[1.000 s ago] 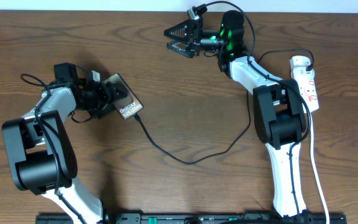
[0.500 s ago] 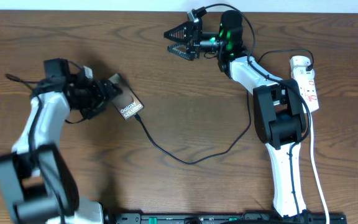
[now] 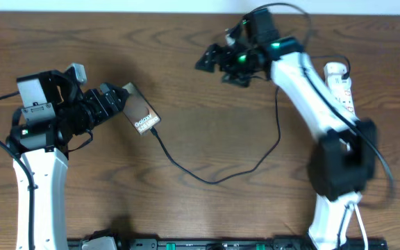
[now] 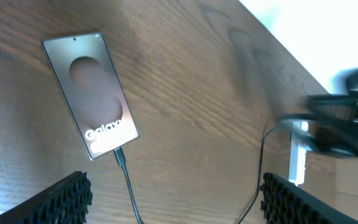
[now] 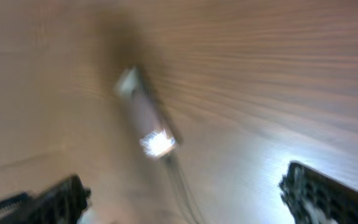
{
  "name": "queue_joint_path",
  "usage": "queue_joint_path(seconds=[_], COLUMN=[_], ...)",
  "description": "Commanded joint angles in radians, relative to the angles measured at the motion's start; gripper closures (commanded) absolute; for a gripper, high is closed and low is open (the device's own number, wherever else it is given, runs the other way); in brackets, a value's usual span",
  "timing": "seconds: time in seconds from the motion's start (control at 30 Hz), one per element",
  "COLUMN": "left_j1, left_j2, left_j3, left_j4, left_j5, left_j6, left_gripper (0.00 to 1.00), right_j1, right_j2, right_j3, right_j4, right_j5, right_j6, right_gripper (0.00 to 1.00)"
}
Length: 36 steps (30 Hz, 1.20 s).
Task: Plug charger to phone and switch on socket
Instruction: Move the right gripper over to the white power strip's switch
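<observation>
The phone (image 3: 141,111) lies flat on the wooden table, a dark brown slab with white "Galaxy" lettering. In the left wrist view the phone (image 4: 92,93) is ahead of my fingers. The charger (image 3: 214,179) is a thin black cable with its tip in the phone's lower end. It loops across the table toward the socket (image 3: 342,87), a white power strip at the right. My left gripper (image 3: 113,101) is open just left of the phone and holds nothing. My right gripper (image 3: 214,64) hovers open over the far middle. Its own view is blurred, but the phone (image 5: 145,118) still shows.
The socket's white cord (image 3: 356,208) runs down the right side toward the front edge. The right arm's base (image 3: 335,173) stands beside it. The table's far edge (image 3: 151,10) meets a white wall. In the left wrist view the socket (image 4: 298,155) shows small at the right.
My left gripper has opened wider and backed off left from the phone, which stayed put. My right arm has swung, carrying its open gripper slightly right and nearer.
</observation>
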Motion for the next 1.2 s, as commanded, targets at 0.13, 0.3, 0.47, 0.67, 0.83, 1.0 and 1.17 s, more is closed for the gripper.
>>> queue_joint_path(seconds=[0.13,0.3,0.47,0.67,0.83,1.0,1.17], left_j1=[-0.002,-0.003,-0.003,-0.003,-0.003,-0.008,-0.043], left_j2=[-0.007,-0.007,-0.007,-0.007,-0.007,-0.007,-0.007], left_j3=[-0.003,-0.003,-0.003,-0.003,-0.002,0.0,0.0], left_j4=[-0.031,-0.082,-0.101,-0.102,-0.109,-0.105,-0.068], left_j5=[-0.008,-0.009,-0.009,-0.029,-0.057,-0.056,-0.048], left_j6=[0.037,0.082,0.108,0.134,0.134,0.134,0.133], left_gripper=[0.14,0.14,0.14,0.14,0.14,0.14,0.14], right_j1=[-0.019,-0.069,-0.101,-0.102,-0.185,-0.378,-0.53], right_j2=[-0.322,-0.388,-0.387,-0.387,-0.386,-0.374,-0.354], right_j3=[0.013,0.013,0.012,0.012,0.011,0.011,0.011], right_j4=[-0.302,-0.446,-0.515,-0.512,-0.501,-0.468,-0.43], right_j5=[0.772,0.863,0.863,0.864,0.862,0.651,0.426], right_j6=[-0.159,-0.158,-0.159,-0.159,-0.098,-0.234,-0.447], right_gripper=[0.01,0.01,0.01,0.01,0.01,0.01,0.01])
